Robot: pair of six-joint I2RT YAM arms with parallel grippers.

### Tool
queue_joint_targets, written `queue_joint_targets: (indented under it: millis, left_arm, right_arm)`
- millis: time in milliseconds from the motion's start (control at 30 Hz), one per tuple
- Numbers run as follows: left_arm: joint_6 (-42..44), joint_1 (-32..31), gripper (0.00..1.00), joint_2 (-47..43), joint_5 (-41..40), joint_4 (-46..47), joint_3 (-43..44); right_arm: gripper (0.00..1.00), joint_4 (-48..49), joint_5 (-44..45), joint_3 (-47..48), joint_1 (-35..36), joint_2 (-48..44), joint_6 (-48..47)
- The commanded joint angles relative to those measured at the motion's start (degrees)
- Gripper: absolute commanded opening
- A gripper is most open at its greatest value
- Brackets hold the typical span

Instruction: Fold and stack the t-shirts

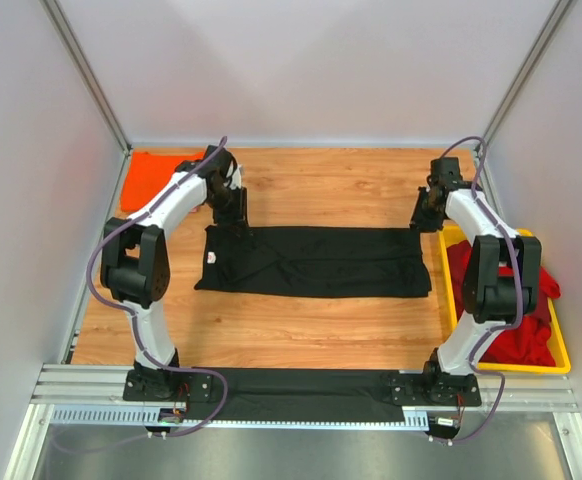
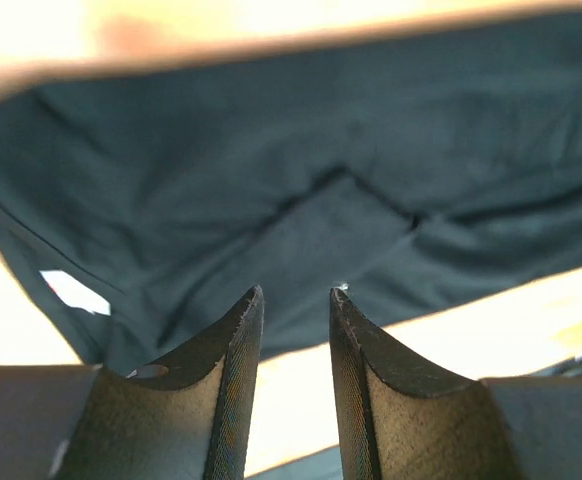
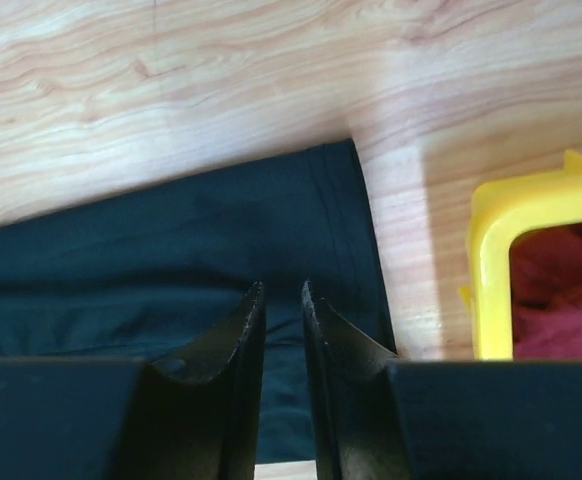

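1. Between the two claws lies the black t-shirt, spread flat as a long band on the table. Its long axis runs straight from one claw to the other, with the white label at the left claw's end.
2. Left gripper hovers over the band's far edge, near that label-end corner. Its fingers are a little apart with nothing between them; whether they touch cloth, I cannot tell.
3. Right gripper sits over the opposite far corner. Only a slim gap shows between its fingers, which are empty too, and the shirt's side edge runs just beyond the tips.
4. So each arm has its own end, and neither is nearer overall. My read: the next fold calls for pinching the band's ends and carrying them inward, along the long axis.
5. Room looks good toward the bases, with bare wood past the shirt's near edge.
6. It is tight on the right claw's outer side: the yellow tray holding the red t-shirts sits just beside it.
7. Outward of the left claw, in the far corner, the orange t-shirt lies apart from the black one.
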Motion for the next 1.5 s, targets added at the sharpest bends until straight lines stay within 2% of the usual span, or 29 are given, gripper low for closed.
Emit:
queue_joint_targets:
  millis: [0, 100, 267, 367, 700, 867, 933, 1067, 1233, 1467]
  left_arm:
    - [-0.5, -0.2, 0.4, -3.7, 3.1, 1.5, -4.8]
    - [-1.1, -0.2, 0.4, -5.3, 1.7, 2.3, -8.6]
    - [0.4, 0.3, 0.4, -6.3, -5.7, 1.5, -11.3]
    - [1.3, 0.5, 0.42, -6.1, -5.9, 1.1, -12.4]
    - [3.9, 0.5, 0.48, -9.0, -11.2, 0.4, -14.0]
    - [5.4, 0.4, 0.51, -8.0, -6.8, 0.8, -14.4]
    - [5.2, 0.4, 0.51, -7.5, -7.4, 0.5, -14.7]
    - [5.1, 0.4, 0.5, -6.8, -7.4, 0.2, -15.3]
    - [5.4, 0.3, 0.49, -8.5, -2.3, 2.0, -16.6]
    - [5.7, 0.3, 0.48, -7.7, -1.4, 1.8, -16.7]
  right_arm:
    - [0.22, -1.0, -1.6, -4.7, 0.3, -3.2, 1.6]
    - [0.21, 0.6, -1.4, -8.0, 0.3, -3.8, 2.5]
    - [0.21, 2.3, 0.7, -9.5, 0.3, -1.8, 3.0]
    - [0.2, 2.4, 0.9, -9.5, 0.3, -0.9, 3.1]
    - [0.22, 0.9, -0.6, -9.0, 0.4, -7.5, 3.0]
    - [0.26, 0.0, -2.3, -8.6, 1.1, -11.0, 3.0]
    - [0.27, -0.5, -2.3, -8.1, 1.7, -11.7, 3.0]
    - [0.27, -1.2, -2.5, -7.6, 1.8, -13.4, 3.0]
    - [0.28, -2.1, -2.4, -6.6, 3.6, -14.9, 3.1]
    - [0.28, -3.4, -2.4, -5.9, 3.9, -16.9, 3.0]
